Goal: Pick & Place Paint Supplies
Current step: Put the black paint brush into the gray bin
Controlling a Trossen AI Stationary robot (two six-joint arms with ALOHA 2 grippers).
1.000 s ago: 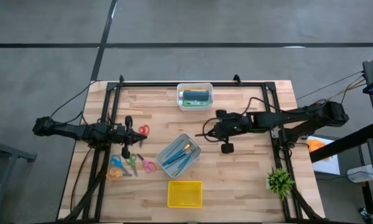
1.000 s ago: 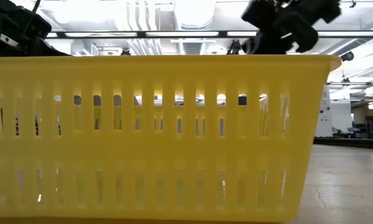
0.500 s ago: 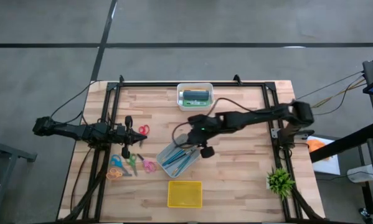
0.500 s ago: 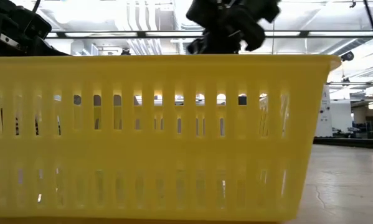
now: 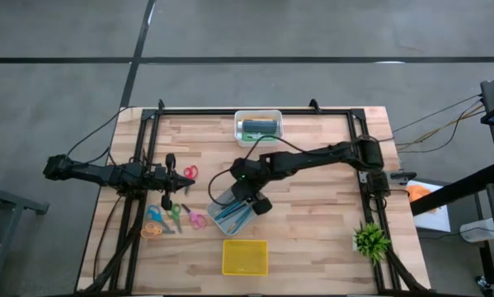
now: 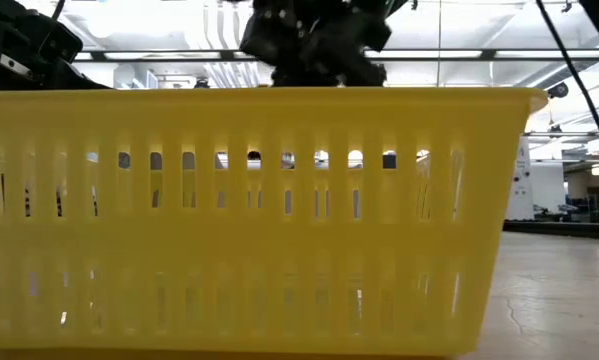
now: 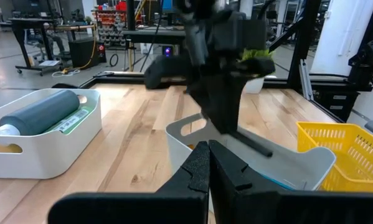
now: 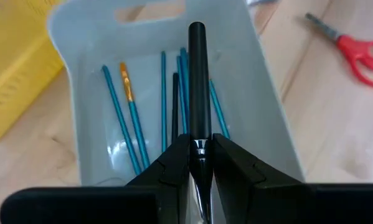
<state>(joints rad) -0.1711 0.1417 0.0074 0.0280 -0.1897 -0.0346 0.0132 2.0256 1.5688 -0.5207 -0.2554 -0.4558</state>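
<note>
Black-handled brush (image 8: 198, 81) is pinched tight in the right gripper (image 8: 199, 163), hanging right over the grey bin (image 8: 270, 118). Several blue brushes (image 8: 129, 124) already lie in there, so sorting looks well underway; this one still needs dropping. Left gripper (image 7: 208, 163) sits closed and empty, parked at the left edge.
</note>
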